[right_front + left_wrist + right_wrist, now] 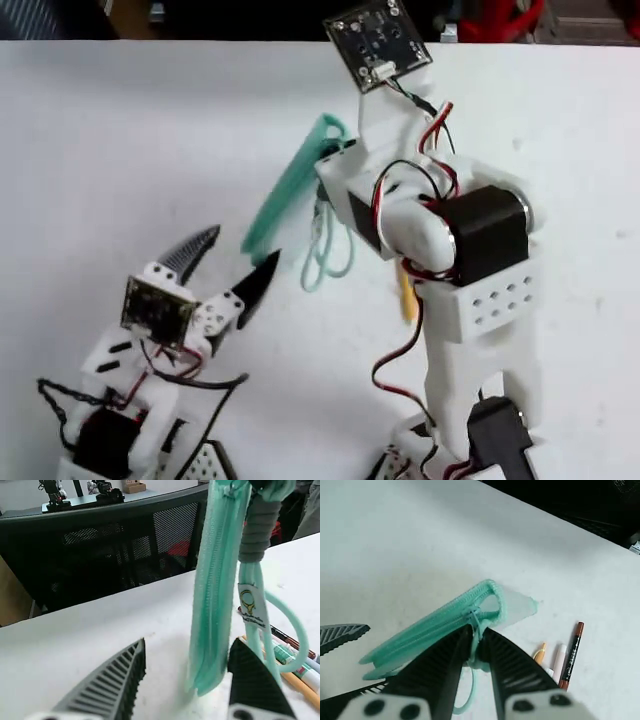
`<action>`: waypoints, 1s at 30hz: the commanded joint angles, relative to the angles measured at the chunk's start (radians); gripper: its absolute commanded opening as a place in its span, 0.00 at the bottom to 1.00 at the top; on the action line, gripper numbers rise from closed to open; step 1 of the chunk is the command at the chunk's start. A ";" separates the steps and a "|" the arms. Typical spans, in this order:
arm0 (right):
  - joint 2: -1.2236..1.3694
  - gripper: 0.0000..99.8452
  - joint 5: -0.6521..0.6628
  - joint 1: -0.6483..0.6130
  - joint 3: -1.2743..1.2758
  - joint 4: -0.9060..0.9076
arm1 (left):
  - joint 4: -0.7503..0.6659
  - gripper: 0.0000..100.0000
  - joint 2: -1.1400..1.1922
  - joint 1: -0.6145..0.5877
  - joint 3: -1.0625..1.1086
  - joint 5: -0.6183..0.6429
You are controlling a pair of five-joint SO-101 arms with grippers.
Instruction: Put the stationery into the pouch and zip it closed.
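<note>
The teal pouch (pixel 288 192) stands on its long edge on the white table (pixel 120 150), zipper side up and lifted at its far end. My right gripper (pixel 328 170) is shut on that end, its fingers (pixel 440 665) pinching the pouch (pixel 435 625) at the zipper pull. A teal cord loop (pixel 325 255) hangs from it. My left gripper (pixel 228 268) is open, and the near end of the pouch (pixel 215 580) sits between its fingers (pixel 115 680). Several pens (pixel 295 665) lie to the right of the pouch: a red-brown pen (pixel 571 652), a white pen (pixel 559 656) and a yellow pen (pixel 407 295) partly under the right arm.
The table's far edge (pixel 200 42) runs close behind the right arm. A black mesh chair (pixel 110 545) stands beyond the table edge. Open table surface lies to the left of the pouch.
</note>
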 commanded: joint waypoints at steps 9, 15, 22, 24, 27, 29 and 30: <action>-0.039 0.02 0.000 -0.012 0.041 0.002 | -0.292 0.23 0.001 0.145 0.144 0.009; -0.039 0.02 0.002 -0.061 0.064 0.002 | -0.321 0.23 0.002 0.151 0.167 0.009; -0.039 0.02 0.005 -0.120 0.069 0.002 | -0.321 0.07 0.002 0.163 0.170 0.008; -0.039 0.02 0.006 -0.120 0.074 0.002 | -0.321 0.02 0.002 0.163 0.170 0.008; -0.039 0.02 0.006 -0.119 0.074 0.001 | -0.319 0.02 0.001 0.163 0.169 0.008; -0.039 0.02 0.006 -0.102 0.074 0.001 | -0.321 0.02 0.001 0.148 0.160 0.012; -0.039 0.02 0.006 -0.085 0.071 0.001 | -0.315 0.02 0.001 0.136 0.141 0.014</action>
